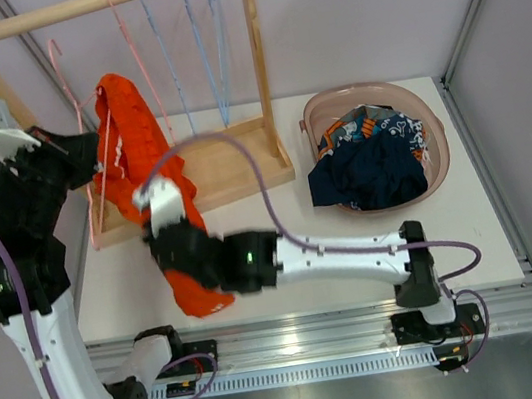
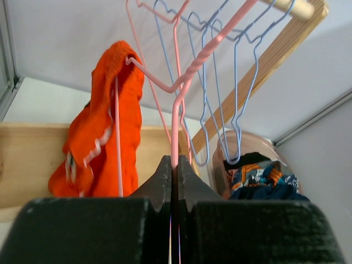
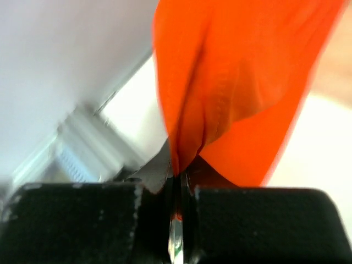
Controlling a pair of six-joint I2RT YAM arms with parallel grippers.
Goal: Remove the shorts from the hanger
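Right wrist: orange shorts (image 3: 236, 82) (cropped, blurred)

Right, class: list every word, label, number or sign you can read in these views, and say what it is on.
No text can be read.
On the orange shorts: white marks, too blurred to read.
On the printed shorts in the pink basket: pattern only.

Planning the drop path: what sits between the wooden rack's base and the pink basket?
Nothing: the top view shows only bare white table between the rack base and the basket.
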